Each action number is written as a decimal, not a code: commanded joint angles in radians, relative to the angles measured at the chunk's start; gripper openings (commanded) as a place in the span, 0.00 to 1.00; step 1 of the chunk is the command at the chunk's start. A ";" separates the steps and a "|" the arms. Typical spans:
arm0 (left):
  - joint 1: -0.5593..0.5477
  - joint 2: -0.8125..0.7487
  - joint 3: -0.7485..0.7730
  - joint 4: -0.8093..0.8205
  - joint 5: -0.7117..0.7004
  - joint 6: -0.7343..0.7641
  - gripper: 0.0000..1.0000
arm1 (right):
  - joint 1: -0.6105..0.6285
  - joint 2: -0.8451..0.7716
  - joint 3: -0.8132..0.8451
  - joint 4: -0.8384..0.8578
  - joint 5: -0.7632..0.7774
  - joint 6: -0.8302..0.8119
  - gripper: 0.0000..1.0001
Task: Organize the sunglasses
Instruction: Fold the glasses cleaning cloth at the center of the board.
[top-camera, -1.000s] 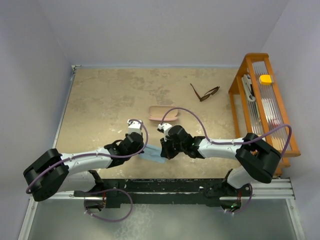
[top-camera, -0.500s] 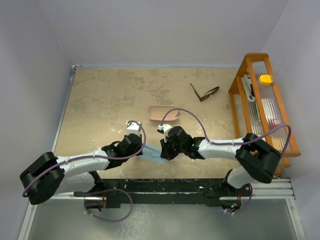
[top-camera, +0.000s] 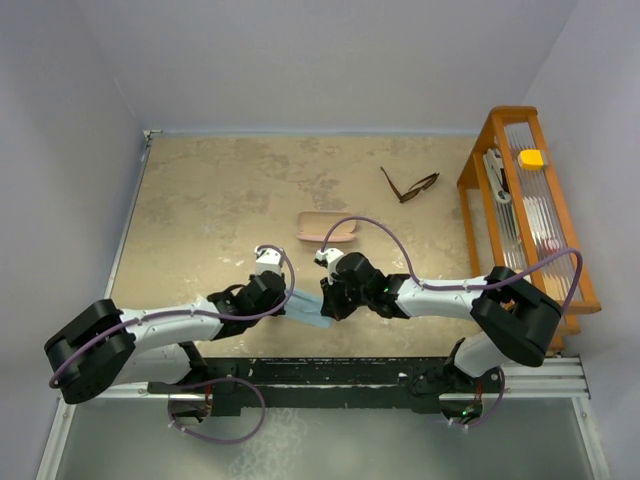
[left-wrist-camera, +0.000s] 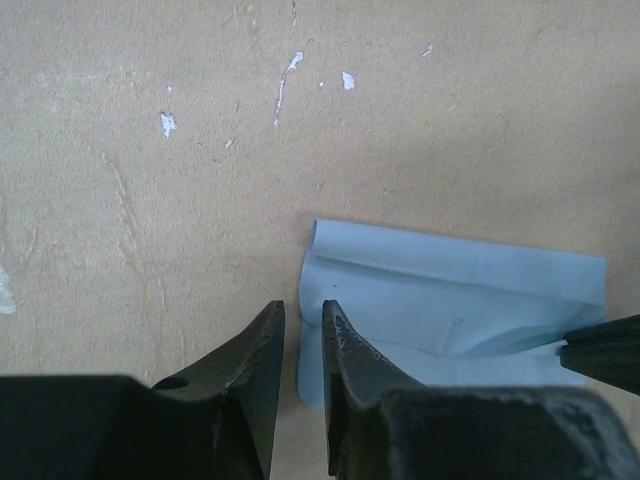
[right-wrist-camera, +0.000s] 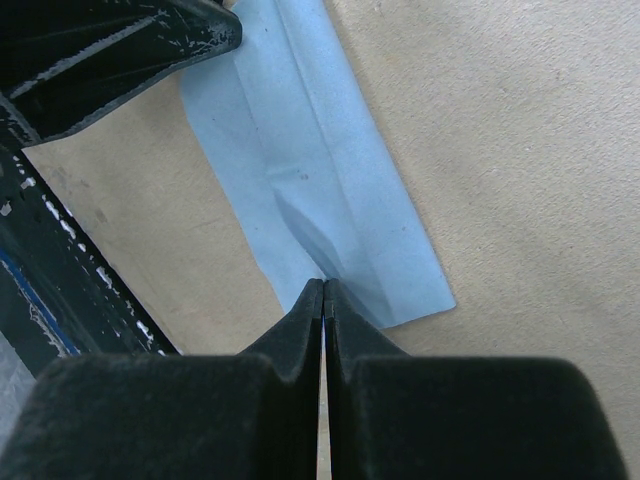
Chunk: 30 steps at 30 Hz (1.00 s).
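Observation:
The sunglasses (top-camera: 410, 186) lie open on the table at the far right, away from both arms. A pink oblong case (top-camera: 328, 227) rests mid-table. A light blue cloth (top-camera: 310, 310) (left-wrist-camera: 450, 300) (right-wrist-camera: 300, 170) lies folded near the front edge, between the grippers. My left gripper (top-camera: 287, 300) (left-wrist-camera: 303, 312) hovers over the cloth's left edge, its jaws a narrow gap apart with nothing pinched. My right gripper (top-camera: 325, 303) (right-wrist-camera: 323, 287) is shut on the cloth's right edge, and a fold rises to its tips.
An orange rack (top-camera: 478, 160) holding a yellow item (top-camera: 531, 158) and other tools stands along the right side. A black rail (top-camera: 400, 375) runs along the near edge, close in front of the cloth. Walls enclose the table on the left, back and right.
The left gripper's jaws have parted slightly and the left arm has shifted a little toward the near edge. The right arm, cloth, case and sunglasses have not moved.

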 joint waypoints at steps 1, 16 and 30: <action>-0.004 0.025 0.015 0.019 -0.032 -0.014 0.19 | 0.006 -0.009 0.002 0.035 0.011 0.006 0.00; -0.004 0.039 0.021 0.028 -0.028 -0.005 0.13 | 0.006 -0.003 0.000 0.038 0.016 0.007 0.00; -0.006 0.056 0.027 0.044 -0.001 0.000 0.01 | 0.006 0.005 -0.001 0.039 0.025 0.006 0.00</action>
